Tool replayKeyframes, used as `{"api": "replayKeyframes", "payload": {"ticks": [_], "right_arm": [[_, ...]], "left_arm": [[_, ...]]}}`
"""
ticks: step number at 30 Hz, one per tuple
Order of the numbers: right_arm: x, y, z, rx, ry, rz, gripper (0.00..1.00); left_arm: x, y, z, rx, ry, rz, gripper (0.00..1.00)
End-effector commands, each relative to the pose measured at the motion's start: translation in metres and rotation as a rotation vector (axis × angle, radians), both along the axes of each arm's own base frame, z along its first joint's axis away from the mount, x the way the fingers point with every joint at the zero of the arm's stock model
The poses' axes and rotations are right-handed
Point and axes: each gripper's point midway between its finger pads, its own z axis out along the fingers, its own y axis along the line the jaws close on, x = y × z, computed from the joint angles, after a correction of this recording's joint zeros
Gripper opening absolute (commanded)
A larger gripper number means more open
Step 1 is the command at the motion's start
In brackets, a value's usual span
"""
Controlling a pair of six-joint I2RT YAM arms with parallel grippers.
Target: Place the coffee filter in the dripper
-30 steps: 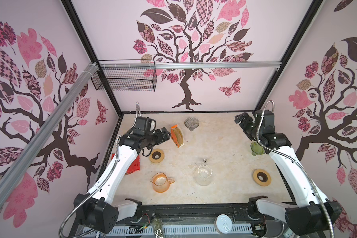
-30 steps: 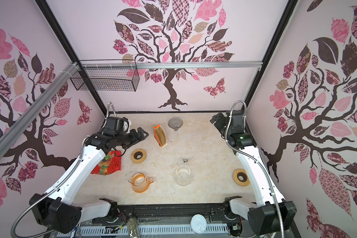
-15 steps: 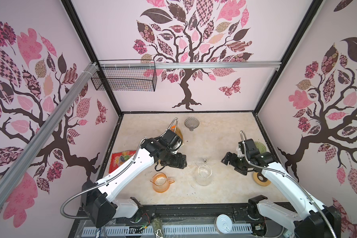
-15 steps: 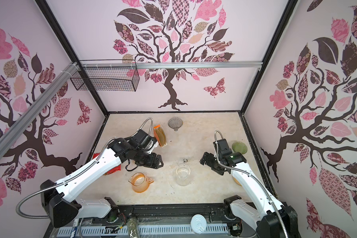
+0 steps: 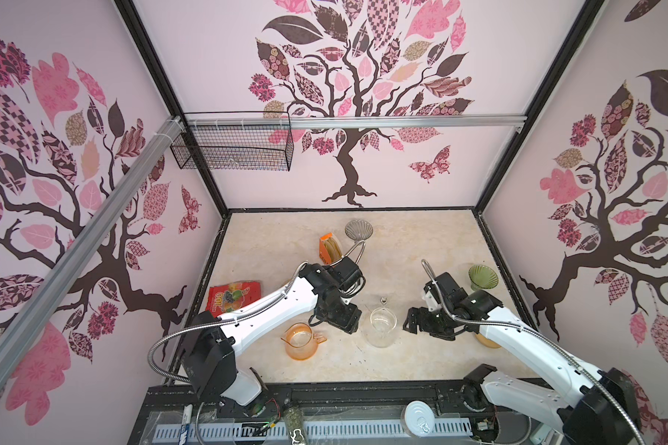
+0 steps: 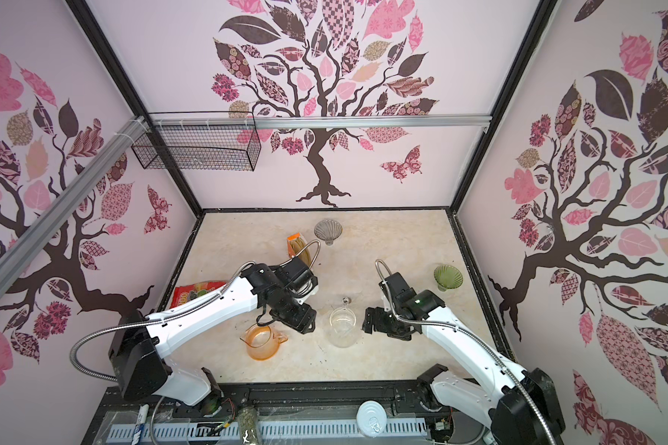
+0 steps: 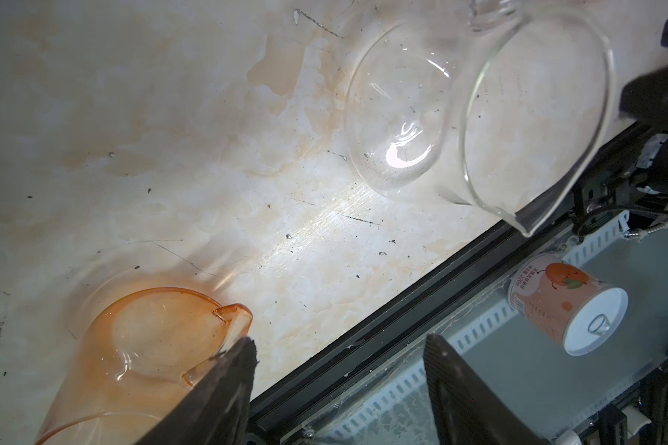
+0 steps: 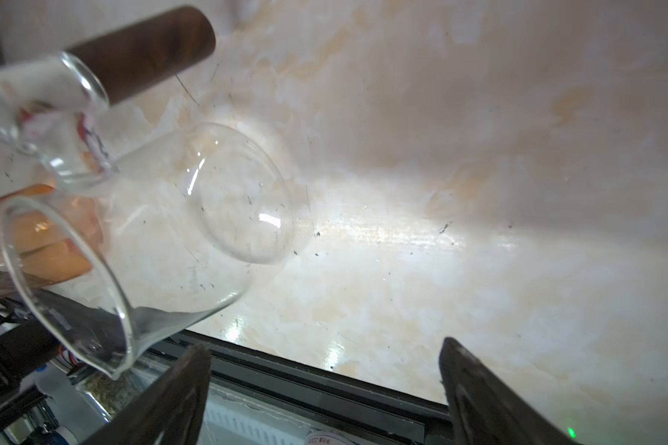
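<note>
At the far left a candy bag (image 5: 234, 294) lies flat by the wall, out of the way. Next comes an orange glass pitcher (image 5: 301, 341), standing upright near the front of the table (image 5: 270, 246). My left tool (image 7: 340, 341) hangs low between the pitcher and the clear glass carafe (image 5: 382, 327), its jaws parted wide with nothing in them. One finger sits just beside the pitcher's handle, and I cannot tell whether it touches.

The coffee filters (image 5: 330, 248) stand packed in their orange holder toward the back, behind my left arm's wrist. A grey ribbed dripper (image 5: 358, 230) stands just beyond them. Neither has been picked up, so I judge the task barely begun.

On the carafe's other side my right tool (image 8: 324, 344) is also spread wide and empty, and it faces the glass. The green dripper (image 5: 482, 276) stands near the right wall, behind that arm.

Both tools flank the carafe, near the table's front edge (image 5: 363, 385), with glass close by on the left. Open table lies toward the back, so I would lift clear before reaching for the filters.
</note>
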Motion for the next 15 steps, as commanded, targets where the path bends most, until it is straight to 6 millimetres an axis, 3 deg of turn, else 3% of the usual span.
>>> {"api": "replayKeyframes", "payload": {"ticks": [1,8,15], "right_arm": [[-0.007,0.004,-0.011,-0.011,0.029,0.015,0.86],[-0.011,0.010,-0.017,-0.005,0.042,0.048,0.78],[-0.005,0.028,-0.017,0.010,0.037,0.100,0.74]], "left_arm": [[0.000,-0.008,-0.006,0.005,-0.004,-0.036,0.71],[-0.007,-0.023,-0.022,0.008,0.043,-0.065,0.68],[-0.008,-0.035,-0.029,-0.016,0.074,-0.053,0.67]]}}
